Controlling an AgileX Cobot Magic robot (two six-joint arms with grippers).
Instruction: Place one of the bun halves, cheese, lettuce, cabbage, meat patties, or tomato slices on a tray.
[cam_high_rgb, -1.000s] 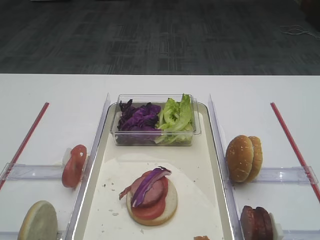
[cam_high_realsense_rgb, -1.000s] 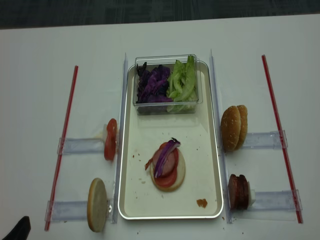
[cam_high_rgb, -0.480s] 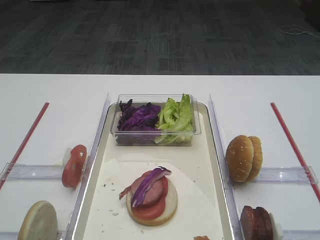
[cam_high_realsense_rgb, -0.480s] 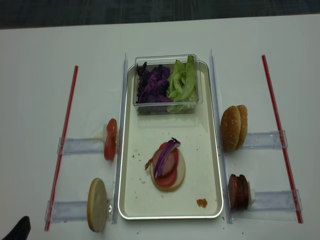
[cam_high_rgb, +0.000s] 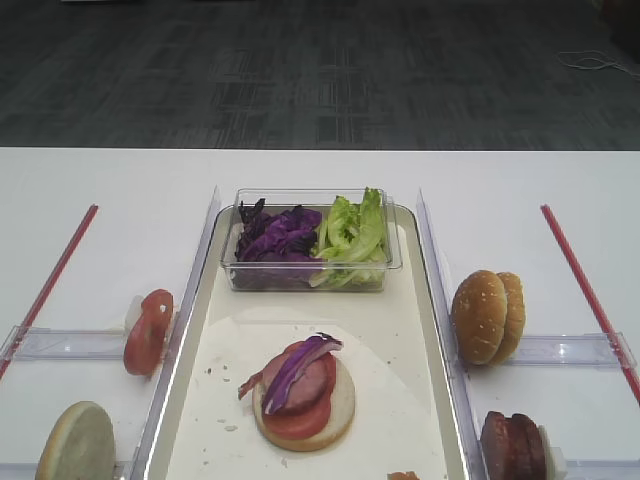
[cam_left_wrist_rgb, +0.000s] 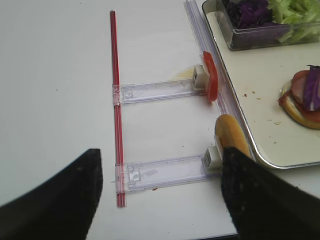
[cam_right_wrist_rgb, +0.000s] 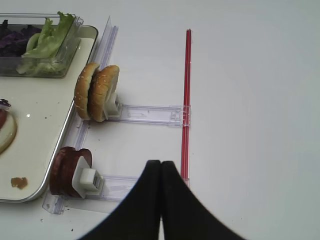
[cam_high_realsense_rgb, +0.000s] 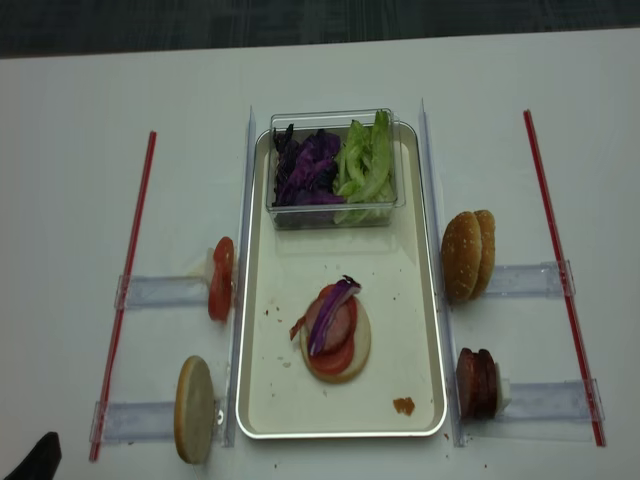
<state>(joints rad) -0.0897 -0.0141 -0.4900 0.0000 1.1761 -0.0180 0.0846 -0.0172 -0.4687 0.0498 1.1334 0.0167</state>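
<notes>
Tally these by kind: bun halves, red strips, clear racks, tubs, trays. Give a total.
bun halves: 4
red strips: 2
racks: 4
tub: 1
tray: 1
Total: 12

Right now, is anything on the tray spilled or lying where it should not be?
Yes. A small orange-brown scrap lies loose near the tray's front right corner, apart from the stacked burger. A few dark crumbs are scattered left of the burger. Purple cabbage and lettuce sit inside their clear tub.
</notes>
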